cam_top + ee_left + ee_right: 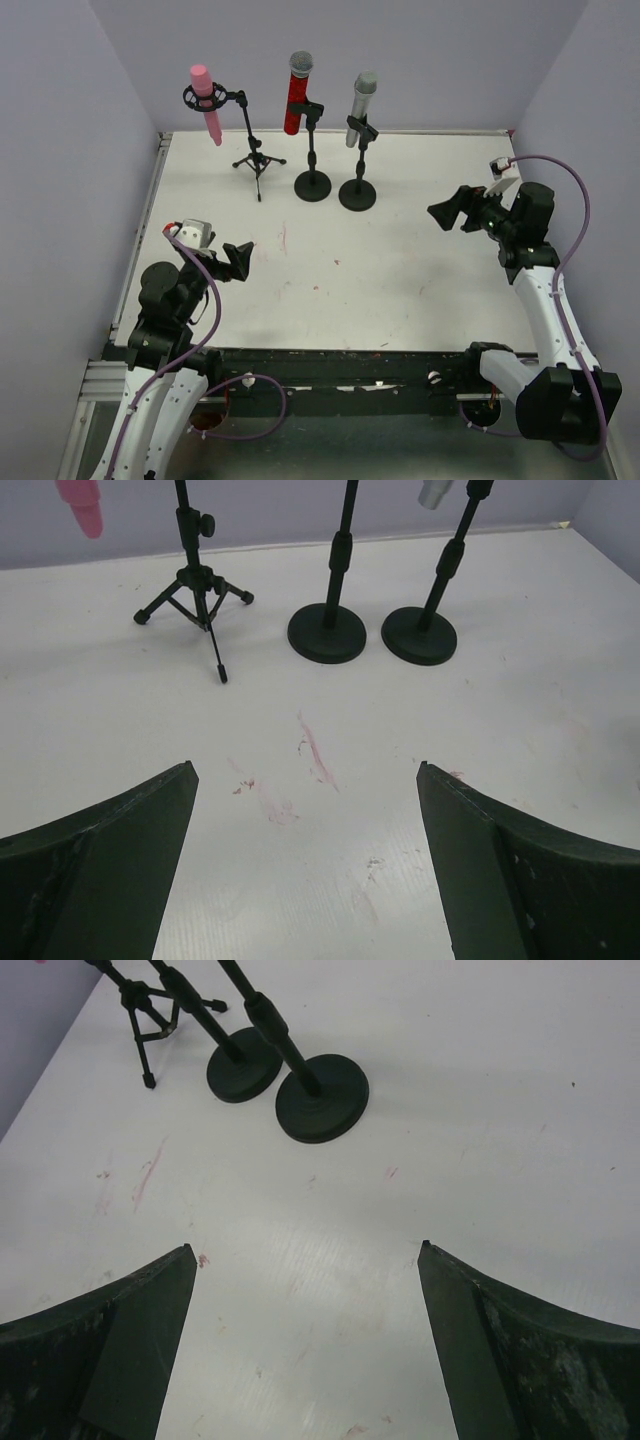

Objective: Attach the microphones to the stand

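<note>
Left pincer [240, 260]: mine, jaws spread wide with nothing between them, hanging high over the table [330, 280].
Right pincer [450, 212]: same story, jaws wide apart and empty, raised well above the board.
Just ahead of my left pincer: pink-red smears [315, 755] on the white surface, and nothing lying there to pick up.
Farther ahead: the tripod stand [258, 160] is off to the left. The middle round-base stand [312, 185] and the right round-base stand [357, 193] sit just beside each other.
Up top: the pink microphone [207, 100] sits tilted in the tripod's ring mount [190, 97]. The red microphone [297, 95] is in the middle clip, the silver-grey microphone [362, 100] in the right one.
Step in hand: none left, by my reckoning. All three look mounted, so the job reads as done.
Next move: if anything, hold both pincers well back, since a nudge could tip a stand.
Hard to tell: my wrist views cut the microphones off at the top edge, and I can't judge how firmly each clip grips.
</note>
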Tool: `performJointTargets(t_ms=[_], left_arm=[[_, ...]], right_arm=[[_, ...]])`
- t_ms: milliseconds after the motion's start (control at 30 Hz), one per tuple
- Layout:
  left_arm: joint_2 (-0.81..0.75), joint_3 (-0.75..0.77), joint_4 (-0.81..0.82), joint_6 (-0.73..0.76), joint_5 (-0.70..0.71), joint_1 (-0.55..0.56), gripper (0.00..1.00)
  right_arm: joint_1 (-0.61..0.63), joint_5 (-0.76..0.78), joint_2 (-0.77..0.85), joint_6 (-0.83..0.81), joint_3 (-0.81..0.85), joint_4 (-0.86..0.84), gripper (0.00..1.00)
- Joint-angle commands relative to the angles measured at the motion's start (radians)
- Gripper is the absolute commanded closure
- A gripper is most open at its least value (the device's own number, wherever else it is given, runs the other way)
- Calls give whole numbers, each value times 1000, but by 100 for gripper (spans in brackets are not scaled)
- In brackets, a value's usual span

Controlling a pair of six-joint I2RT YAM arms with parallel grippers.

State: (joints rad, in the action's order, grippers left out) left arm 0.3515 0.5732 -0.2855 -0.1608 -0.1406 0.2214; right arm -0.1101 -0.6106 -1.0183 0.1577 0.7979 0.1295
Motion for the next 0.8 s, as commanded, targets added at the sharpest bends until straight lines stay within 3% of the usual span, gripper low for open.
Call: performJointTargets(t_ms=[0, 767], left_arm=[[-16, -9, 19, 1, -33, -7, 1], [-14, -13, 22, 1, -27, -7, 1]], right_arm=[[-11, 28, 6, 14, 26, 16, 0], [-16, 29, 12, 16, 29, 15, 0]])
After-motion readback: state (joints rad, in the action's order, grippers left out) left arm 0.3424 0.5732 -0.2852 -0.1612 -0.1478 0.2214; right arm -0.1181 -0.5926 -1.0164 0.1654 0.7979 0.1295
